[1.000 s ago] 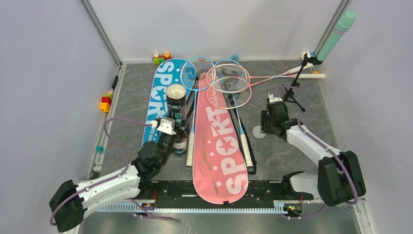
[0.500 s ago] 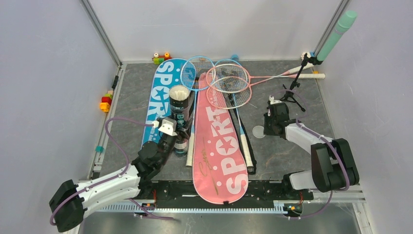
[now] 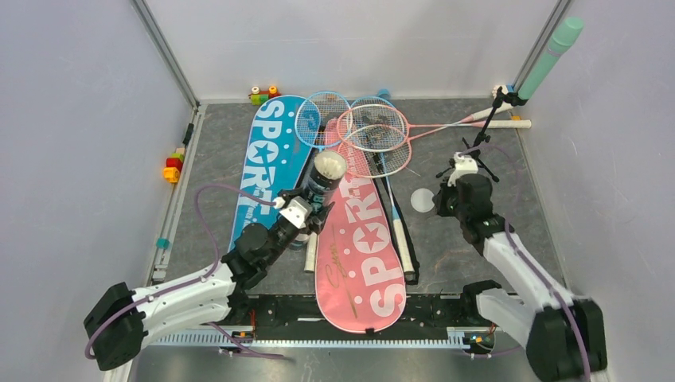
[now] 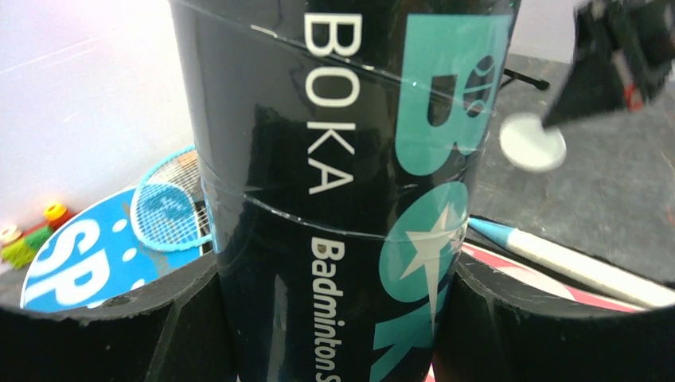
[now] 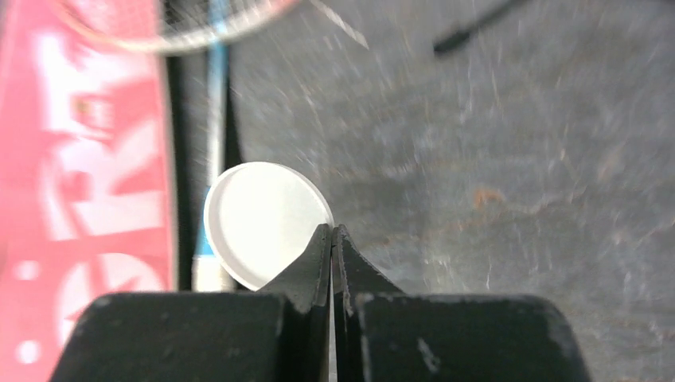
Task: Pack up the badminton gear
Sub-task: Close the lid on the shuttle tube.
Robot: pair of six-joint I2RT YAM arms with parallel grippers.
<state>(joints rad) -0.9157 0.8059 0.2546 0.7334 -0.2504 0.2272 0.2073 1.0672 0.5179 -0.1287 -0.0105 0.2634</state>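
The dark cylindrical tube (image 3: 323,181) leans to the right over the pink racket bag (image 3: 360,247), its open mouth facing up. My left gripper (image 3: 310,211) is shut on the tube's lower half; in the left wrist view the tube (image 4: 342,159) fills the space between the fingers (image 4: 95,334). My right gripper (image 5: 332,235) is shut on the rim of the tube's round white lid (image 5: 259,223), held above the grey mat (image 3: 477,231). From above, the lid (image 3: 423,199) shows just left of that gripper (image 3: 442,204). Blue and pink rackets (image 3: 372,131) lie crossed at the back beside the blue bag (image 3: 267,155).
A small black tripod stand (image 3: 477,151) stands just behind the right gripper, with a green cylinder (image 3: 551,57) above it in the back right corner. Coloured toy blocks (image 3: 173,165) sit at the left edge, and more toy blocks (image 3: 263,95) by the back wall. White racket handles (image 3: 402,243) lie beside the pink bag.
The right gripper closed on the white lid and carried it up and back. The left arm swung the tube right and tipped it over the pink bag.
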